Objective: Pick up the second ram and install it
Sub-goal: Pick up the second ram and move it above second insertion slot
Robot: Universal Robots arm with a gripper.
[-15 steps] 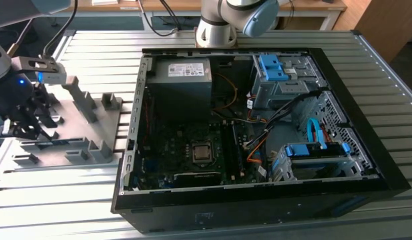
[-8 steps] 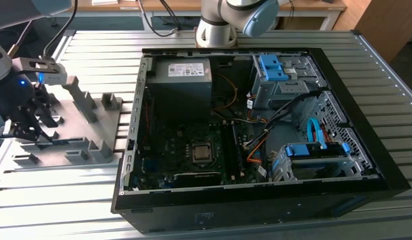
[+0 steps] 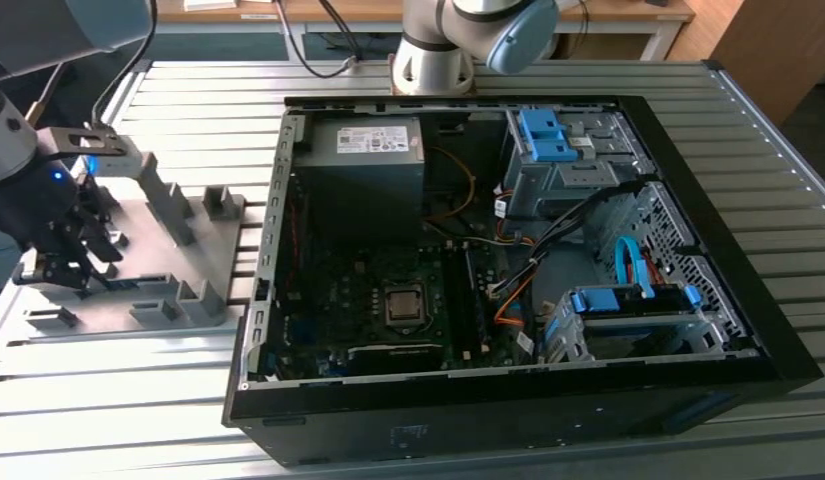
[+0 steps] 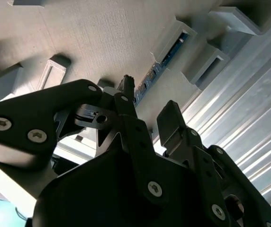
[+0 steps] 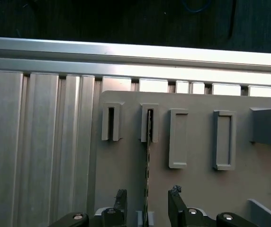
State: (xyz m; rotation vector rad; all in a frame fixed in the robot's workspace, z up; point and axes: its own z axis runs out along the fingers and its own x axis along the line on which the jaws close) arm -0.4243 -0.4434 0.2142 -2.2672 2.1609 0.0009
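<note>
The second ram is a thin blue board standing on its long edge in a slot of the grey holder. In the second wrist view the ram runs between two raised slot blocks. My gripper is open, with one black finger on each side of the stick and a gap to both. In the exterior view the gripper hangs low over the holder, at the exterior view's left of the computer case.
The open computer case lies on the slatted metal table, motherboard up, with long black slots beside the processor socket. The arm's base stands behind the case. Several unfilled slot blocks rise from the holder.
</note>
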